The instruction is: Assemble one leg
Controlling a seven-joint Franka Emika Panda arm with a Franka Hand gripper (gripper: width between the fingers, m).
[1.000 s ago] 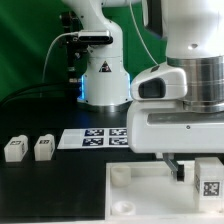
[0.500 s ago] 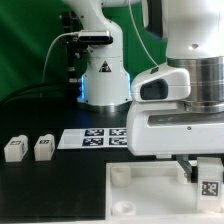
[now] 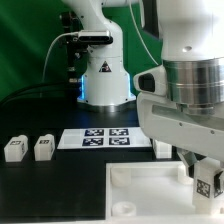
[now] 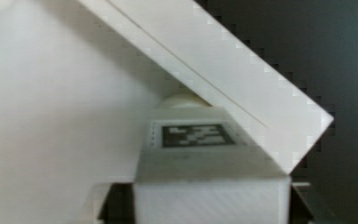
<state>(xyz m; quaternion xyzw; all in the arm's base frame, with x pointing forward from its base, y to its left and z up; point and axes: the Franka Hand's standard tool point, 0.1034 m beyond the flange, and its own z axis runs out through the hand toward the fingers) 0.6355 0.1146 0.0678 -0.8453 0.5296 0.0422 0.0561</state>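
Now | gripper (image 3: 207,183) clamps tagged leg (image 3: 208,186) | lower right of exterior frame, over tray (image 3: 150,190) | spare legs (image 3: 30,148) at left.

The wrist view is filled mostly by the white tray-like piece (image 4: 60,110), whose raised edge runs as a broad diagonal band against the dark counter (image 4: 318,50). The leg (image 4: 201,160) sits between the fingers of the tool (image 4: 201,200), its black-and-white tag facing the camera. The leg's tip is at the round corner socket inside that diagonal edge. 2 dark fingers (image 4: 117,204) flank the leg.
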